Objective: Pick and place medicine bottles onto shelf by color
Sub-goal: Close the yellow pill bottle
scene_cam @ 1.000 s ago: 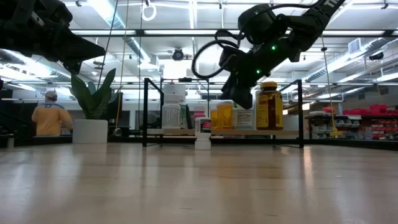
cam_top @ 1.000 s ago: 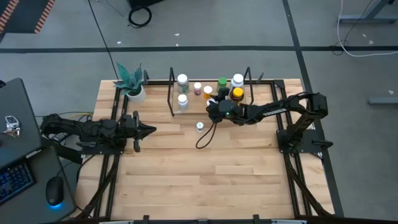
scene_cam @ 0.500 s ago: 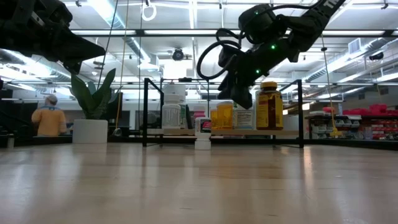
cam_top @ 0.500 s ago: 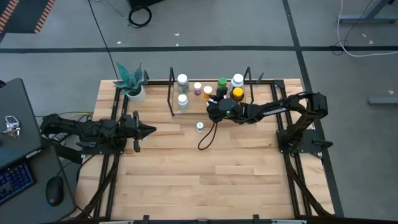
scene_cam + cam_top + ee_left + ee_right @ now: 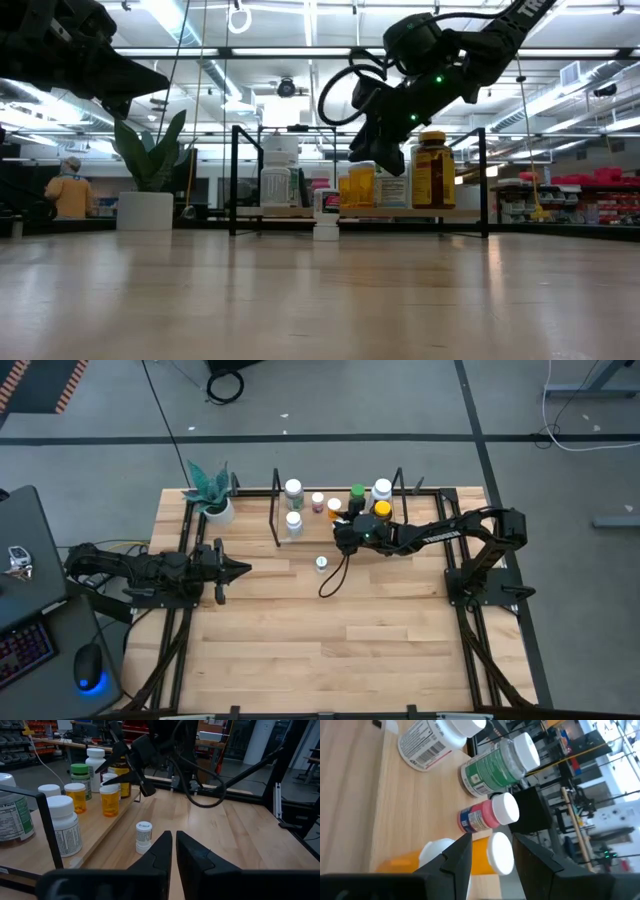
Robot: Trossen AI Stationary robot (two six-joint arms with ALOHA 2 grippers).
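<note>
Right claw (image 5: 343, 534) is hanging raised over the shelf's (image 5: 305, 528) near edge, fingers spread, gripping nothing. In the right wrist view the two dark fingers (image 5: 459, 854) are sitting apart with an orange bottle (image 5: 485, 854) showing between them, white cap toward the camera; a pink bottle (image 5: 488, 815) is standing just beyond it, then a green-labelled bottle (image 5: 499, 763) and a white bottle (image 5: 439, 736) farther along the board. In the low view the right claw (image 5: 372, 150) is hovering above the bottle tops, not touching any.

On the shelf in the high view: two white bottles (image 5: 293, 489) at the left end, small pink and orange ones (image 5: 333, 506) in the middle, a green bottle (image 5: 357, 492), a white-capped bottle (image 5: 382, 489) and the larger amber bottle (image 5: 381, 510) with yellow cap at the right end. One small white-capped bottle (image 5: 321, 563) is standing alone on the table (image 5: 300, 630), just near of the shelf, upright.

Left claw (image 5: 240, 569) is waiting at the table's left side, well apart from the shelf, fingers pressed together and empty, pointing right toward the lone bottle (image 5: 144, 833). A potted plant (image 5: 212, 492) is sitting at the far left corner. A person (image 5: 68, 190) is showing in the room behind.
</note>
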